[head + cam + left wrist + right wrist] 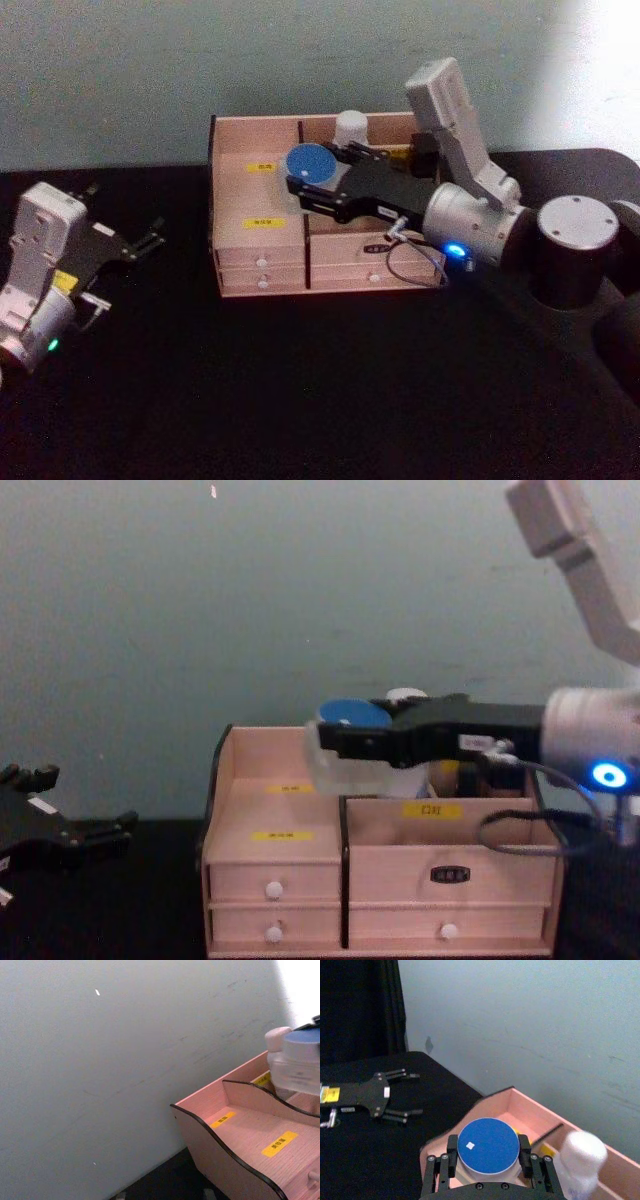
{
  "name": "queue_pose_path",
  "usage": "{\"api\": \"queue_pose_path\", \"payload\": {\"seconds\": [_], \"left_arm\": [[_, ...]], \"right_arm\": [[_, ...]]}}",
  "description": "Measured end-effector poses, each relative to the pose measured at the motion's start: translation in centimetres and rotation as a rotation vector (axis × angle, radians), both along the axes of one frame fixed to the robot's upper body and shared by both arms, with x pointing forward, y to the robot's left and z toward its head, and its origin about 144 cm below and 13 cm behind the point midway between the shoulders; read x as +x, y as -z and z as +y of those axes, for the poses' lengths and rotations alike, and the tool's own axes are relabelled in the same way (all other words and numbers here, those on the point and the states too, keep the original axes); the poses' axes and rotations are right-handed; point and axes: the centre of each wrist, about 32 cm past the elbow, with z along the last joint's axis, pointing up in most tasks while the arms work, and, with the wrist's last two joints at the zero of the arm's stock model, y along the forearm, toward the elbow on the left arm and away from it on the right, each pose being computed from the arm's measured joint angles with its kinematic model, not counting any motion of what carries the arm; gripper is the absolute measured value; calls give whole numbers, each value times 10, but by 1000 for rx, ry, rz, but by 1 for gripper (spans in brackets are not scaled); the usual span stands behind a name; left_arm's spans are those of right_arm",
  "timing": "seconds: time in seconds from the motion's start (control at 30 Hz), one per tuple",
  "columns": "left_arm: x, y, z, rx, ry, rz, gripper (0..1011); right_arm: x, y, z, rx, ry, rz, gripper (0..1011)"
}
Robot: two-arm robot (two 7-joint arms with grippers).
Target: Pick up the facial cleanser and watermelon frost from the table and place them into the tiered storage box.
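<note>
1. The left gripper (410, 1094) is lying low over the black table (300, 400), at the far left and well apart from the box. Its fingers are spread wide and are holding nothing.
2. The tiered storage box (450, 850) is sitting at the back middle of the table, against the pale wall. Its drawers are facing the robot, and a white knob (273, 888) is showing on each one. Yellow labels (263, 167) are showing on the stepped shelves of the left half.
3. The watermelon frost (310, 163) is hanging over the rear tier of the box, right above the centre divider, with its blue lid facing up. In the chest view its clear body is showing above the shelf. I cannot tell whether its base is touching the wood.
4. The right gripper (488, 1142) is reaching in from the right, over the right half of the box. Its fingers are closing against both sides of the jar just below the lid, gripping it.
5. The facial cleanser (352, 128) is standing upright in the rear right compartment, just beside the held jar. Its white cap is rising above the box wall.
6. On the right arm, a blue light (455, 250) is glowing at the wrist. A dark cable (410, 262) is looping down in front of the right drawers.
</note>
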Motion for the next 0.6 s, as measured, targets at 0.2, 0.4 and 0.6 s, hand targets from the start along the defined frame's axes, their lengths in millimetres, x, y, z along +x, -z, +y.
{"api": "queue_pose_path", "payload": {"seconds": [0.2, 0.4, 0.6], "left_arm": [[0, 0, 0, 0, 0, 0, 1001], [0, 0, 0, 0, 0, 0, 1001], [0, 0, 0, 0, 0, 0, 1001]], "right_arm": [[18, -1, 15, 4, -6, 2, 718], [34, 0, 28, 5, 7, 14, 718], [46, 3, 38, 0, 12, 26, 718]]}}
